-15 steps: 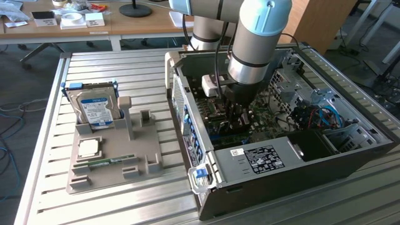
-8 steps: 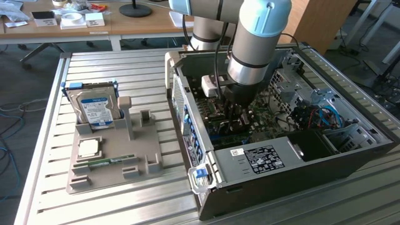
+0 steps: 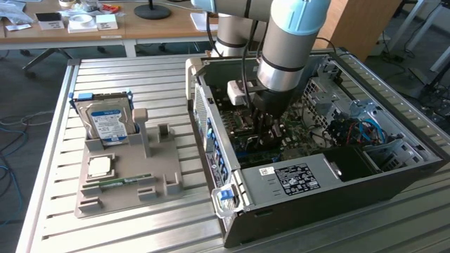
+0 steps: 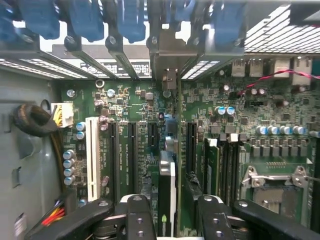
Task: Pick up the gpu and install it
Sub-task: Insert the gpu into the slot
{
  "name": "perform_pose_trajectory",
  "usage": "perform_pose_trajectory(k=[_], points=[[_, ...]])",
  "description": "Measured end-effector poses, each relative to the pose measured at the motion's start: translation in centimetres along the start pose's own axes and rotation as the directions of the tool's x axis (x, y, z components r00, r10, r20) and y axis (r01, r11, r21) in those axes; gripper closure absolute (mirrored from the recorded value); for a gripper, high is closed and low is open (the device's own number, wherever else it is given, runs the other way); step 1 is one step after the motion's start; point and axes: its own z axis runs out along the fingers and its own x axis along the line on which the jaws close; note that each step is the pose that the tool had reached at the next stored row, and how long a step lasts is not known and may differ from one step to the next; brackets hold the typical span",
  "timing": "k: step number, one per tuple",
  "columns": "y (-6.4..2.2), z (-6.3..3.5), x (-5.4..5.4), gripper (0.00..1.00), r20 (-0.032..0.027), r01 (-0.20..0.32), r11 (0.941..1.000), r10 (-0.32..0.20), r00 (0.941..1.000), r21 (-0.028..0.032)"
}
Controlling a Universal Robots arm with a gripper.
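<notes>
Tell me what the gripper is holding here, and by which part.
Nothing. The gripper stands open inside the computer case, its fingers either side of the gpu, which stands on edge on the motherboard.

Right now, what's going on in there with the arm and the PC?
The arm is reaching down into the open computer case, with its hand low over the motherboard. In the wrist view the gpu stands on edge in an expansion slot between the hand's open fingers, which sit on either side of it without gripping. So the card looks placed and let go; whether it is fully seated I can't tell. On the tray outside the case, the hard drive and RAM stick remain.
</notes>
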Motion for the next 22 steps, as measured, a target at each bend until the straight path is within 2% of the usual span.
perform_pose_trajectory(k=[7,16,22], points=[[-0.05,-2.47,-0.1,0.6,-0.0032,0.0,1.0,0.0,1.0,0.0001],[-0.1,-5.48,-0.1,0.6,-0.0123,0.0,1.0,0.0,0.9999,0.0002],[-0.12,-6.95,-0.1,0.6,-0.017,0.0,1.0,0.0,0.9999,0.0002]])
